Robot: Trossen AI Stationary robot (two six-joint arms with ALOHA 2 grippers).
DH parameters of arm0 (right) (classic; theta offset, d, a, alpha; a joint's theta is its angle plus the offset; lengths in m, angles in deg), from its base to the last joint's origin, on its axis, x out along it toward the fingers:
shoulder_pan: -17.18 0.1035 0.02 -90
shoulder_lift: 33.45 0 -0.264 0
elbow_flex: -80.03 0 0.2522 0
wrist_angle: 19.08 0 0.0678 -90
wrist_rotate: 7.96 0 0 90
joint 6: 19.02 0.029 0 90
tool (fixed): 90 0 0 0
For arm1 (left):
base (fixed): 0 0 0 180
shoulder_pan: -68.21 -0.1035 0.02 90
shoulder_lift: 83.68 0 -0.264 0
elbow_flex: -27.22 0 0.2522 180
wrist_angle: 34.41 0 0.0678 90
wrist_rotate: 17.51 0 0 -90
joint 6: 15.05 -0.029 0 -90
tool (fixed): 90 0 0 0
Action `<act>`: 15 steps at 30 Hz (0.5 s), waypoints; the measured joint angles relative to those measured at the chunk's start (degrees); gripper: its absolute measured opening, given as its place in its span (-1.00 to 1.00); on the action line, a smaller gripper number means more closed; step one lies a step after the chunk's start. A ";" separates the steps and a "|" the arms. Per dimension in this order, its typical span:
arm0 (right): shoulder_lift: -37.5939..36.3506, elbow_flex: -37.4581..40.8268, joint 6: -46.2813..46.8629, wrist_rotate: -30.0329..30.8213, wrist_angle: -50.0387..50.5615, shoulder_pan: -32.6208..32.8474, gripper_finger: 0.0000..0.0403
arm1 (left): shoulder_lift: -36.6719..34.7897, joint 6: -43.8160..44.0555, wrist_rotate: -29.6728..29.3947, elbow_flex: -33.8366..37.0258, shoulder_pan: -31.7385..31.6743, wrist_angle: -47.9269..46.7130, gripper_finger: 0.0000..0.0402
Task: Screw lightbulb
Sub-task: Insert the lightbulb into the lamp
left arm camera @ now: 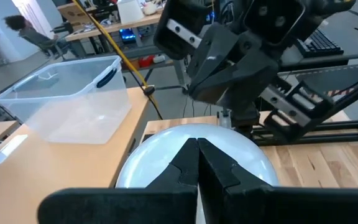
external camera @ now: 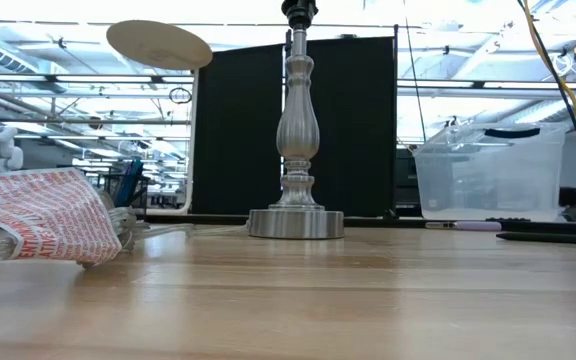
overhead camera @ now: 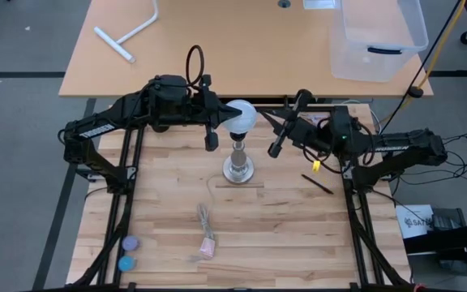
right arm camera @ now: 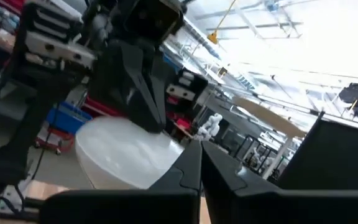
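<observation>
On the far table, a clear bin [overhead camera: 378, 36] has a dark handle

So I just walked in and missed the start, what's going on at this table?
A two-armed robot is fitting a bulb onto a metal lamp post standing mid-table. The bulb sits atop the post. The left hand is shut beside the bulb. The right hand is also shut, off to the bulb's other side and apparently holding nothing.
</observation>
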 joint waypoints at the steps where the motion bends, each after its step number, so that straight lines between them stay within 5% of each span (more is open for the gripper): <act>1: 0.00 0.00 0.55 0.04 0.91 -0.33 -1.00 | 0.00 0.00 0.00 0.00 0.00 0.01 -1.00; 15: 0.81 -0.13 1.42 0.95 4.43 0.05 -1.00 | -0.04 -0.11 0.03 0.00 0.00 -0.19 -1.00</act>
